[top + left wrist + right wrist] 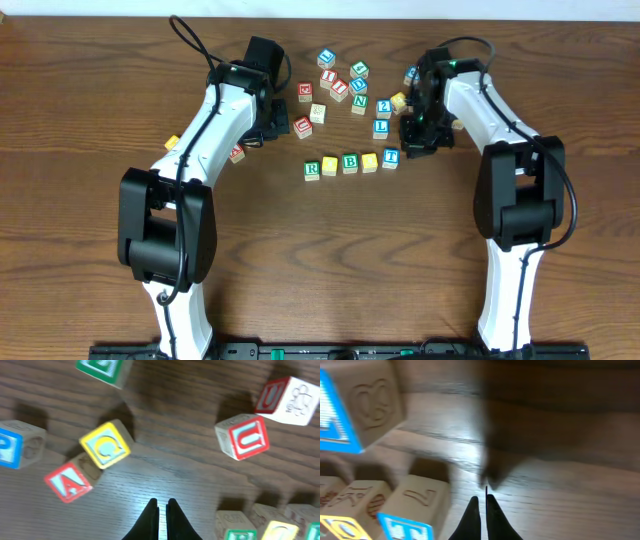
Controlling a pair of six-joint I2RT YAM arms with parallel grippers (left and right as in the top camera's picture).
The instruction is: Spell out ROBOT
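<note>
A row of letter blocks lies mid-table in the overhead view: green R (312, 168), yellow O (331, 164), green B (350, 162), yellow O (370, 161) and blue T (390, 157). My right gripper (416, 140) is shut and empty, just right of the T block. In the right wrist view its fingers (482, 502) are low over bare wood beside the T block (410, 510). My left gripper (270, 130) is shut and empty, left of the row. In the left wrist view its fingers (162, 506) hang over wood, with the row's left end (240, 530) at the lower right.
Several loose blocks lie behind the row (340, 85). The left wrist view shows a yellow block (105, 445), a red A block (68, 482), a blue block (12, 442) and two red U blocks (245, 437) (285, 395). A blue-faced block (350, 410) is at the right wrist view's upper left.
</note>
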